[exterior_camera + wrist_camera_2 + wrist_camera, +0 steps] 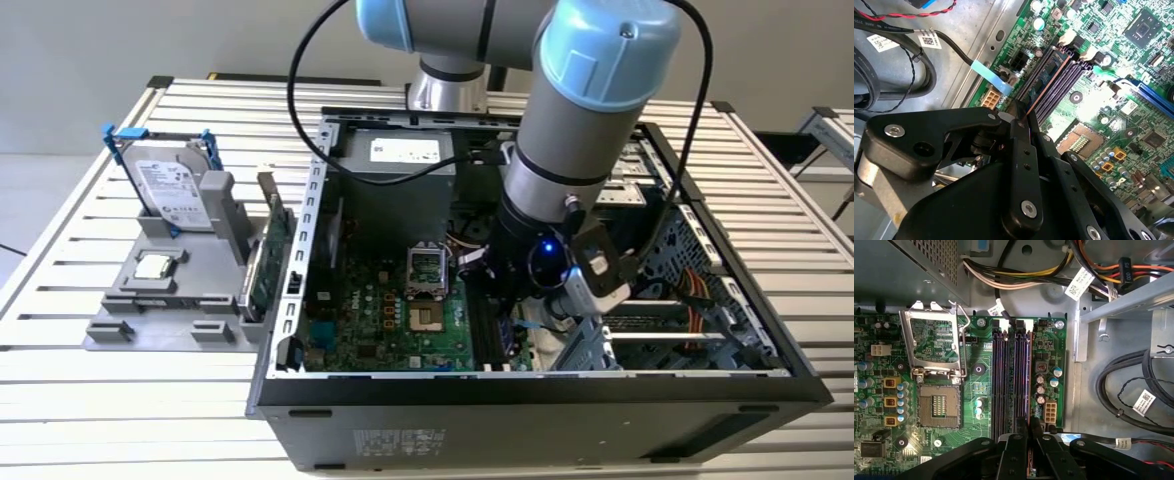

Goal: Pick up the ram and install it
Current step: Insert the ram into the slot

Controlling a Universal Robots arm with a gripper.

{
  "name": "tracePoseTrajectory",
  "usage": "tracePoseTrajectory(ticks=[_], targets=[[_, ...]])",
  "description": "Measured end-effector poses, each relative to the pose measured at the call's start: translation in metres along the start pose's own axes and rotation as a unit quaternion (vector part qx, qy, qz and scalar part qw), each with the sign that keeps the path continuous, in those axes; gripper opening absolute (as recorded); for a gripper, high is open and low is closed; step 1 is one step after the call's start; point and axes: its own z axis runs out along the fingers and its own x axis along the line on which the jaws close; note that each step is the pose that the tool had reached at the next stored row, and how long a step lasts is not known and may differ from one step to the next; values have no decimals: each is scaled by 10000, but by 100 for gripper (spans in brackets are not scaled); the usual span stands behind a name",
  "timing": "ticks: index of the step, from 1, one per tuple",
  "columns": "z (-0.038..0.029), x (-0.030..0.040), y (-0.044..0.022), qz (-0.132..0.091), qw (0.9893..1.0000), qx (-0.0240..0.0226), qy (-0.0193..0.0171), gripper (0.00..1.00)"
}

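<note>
In both wrist views the end effector [1026, 117] is closed on the ram [1046, 75], pinching its near end between the black fingers [1021, 165]. The stick stands on edge in one of the dark memory slots [1011, 380] on the green motherboard [954, 330], just right of the open processor socket [936, 407] in the first wrist view's centre. In the exterior view the arm [574, 140] reaches down into the open computer case [534, 385] at centre frame.

I judge this the seating step. Doing it well means keeping the stick square to the slot along its whole length, pressing straight down rather than tipping toward the neighbouring slots, and watching that the white latches [1026, 324] at the far end close. I cannot tell whether it is fully seated.
</note>
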Motion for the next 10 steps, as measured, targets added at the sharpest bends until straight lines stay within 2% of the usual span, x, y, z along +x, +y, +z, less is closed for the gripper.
tracePoseTrajectory(ticks=[10], targets=[[60,1,0,3,10000,1,0,0]])
